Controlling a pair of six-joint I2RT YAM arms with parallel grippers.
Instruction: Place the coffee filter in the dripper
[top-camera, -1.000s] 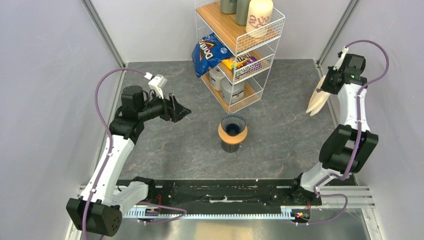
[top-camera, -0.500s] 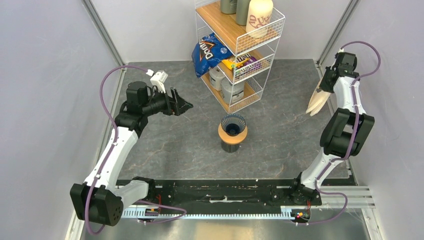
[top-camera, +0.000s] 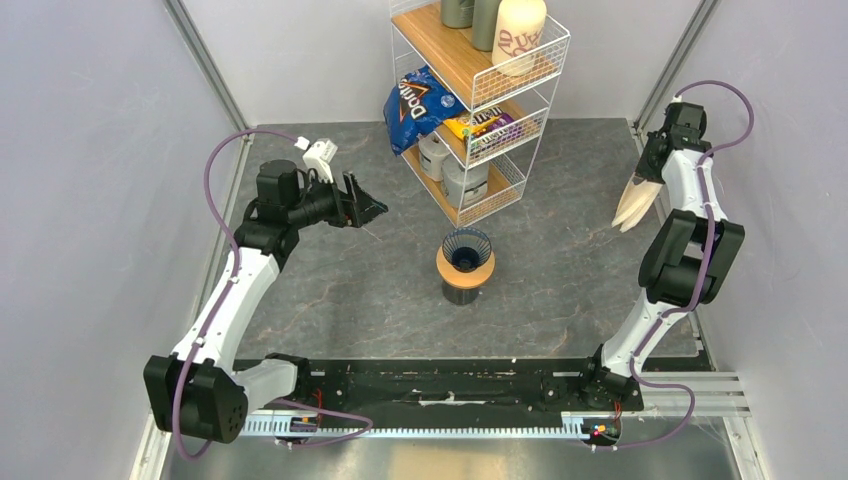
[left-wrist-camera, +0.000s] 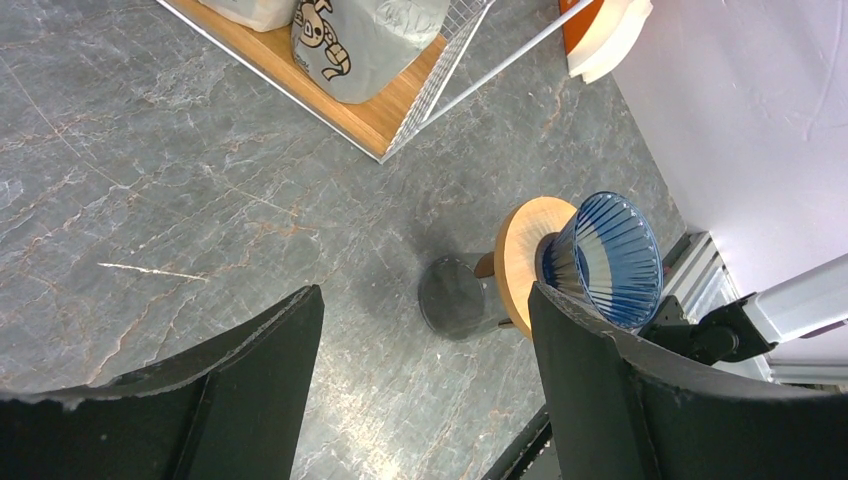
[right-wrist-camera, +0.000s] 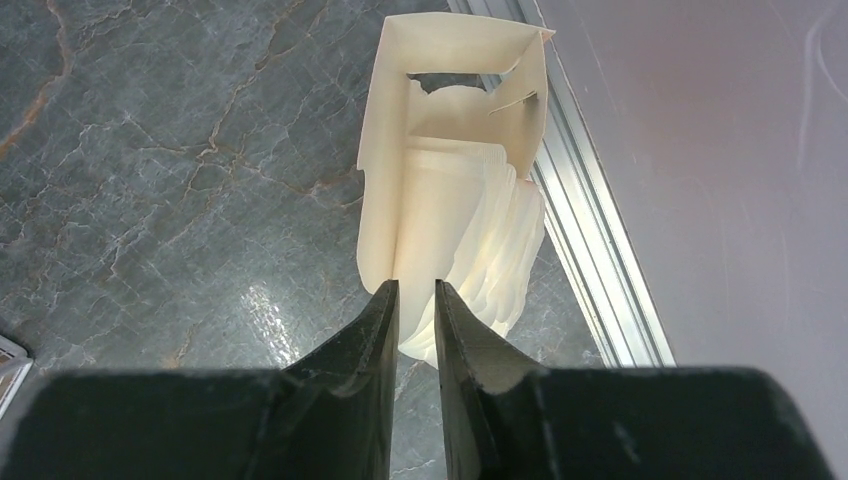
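The dark blue ribbed dripper (top-camera: 467, 246) sits in a tan wooden ring (top-camera: 483, 268) on a dark cup (top-camera: 461, 293) mid-table; in the left wrist view the dripper (left-wrist-camera: 605, 258) is empty. Several white coffee filters (top-camera: 634, 205) stand in a cream paper sleeve by the right wall. In the right wrist view the filters (right-wrist-camera: 470, 225) lie just beyond my right gripper (right-wrist-camera: 417, 287), whose jaws stand a narrow gap apart with the stack's near edge showing between them. My left gripper (top-camera: 372, 212) is wide open and empty, up and left of the dripper.
A white wire shelf (top-camera: 480, 100) stands at the back with a blue chip bag (top-camera: 415, 105), snack packs, jars and a cream printed canister (top-camera: 518, 35). A metal rail (right-wrist-camera: 590, 270) runs along the right wall beside the filters.
My right arm has dipped and shifted slightly, its gripper still at the filter stack. My left gripper has shifted slightly back, still open.
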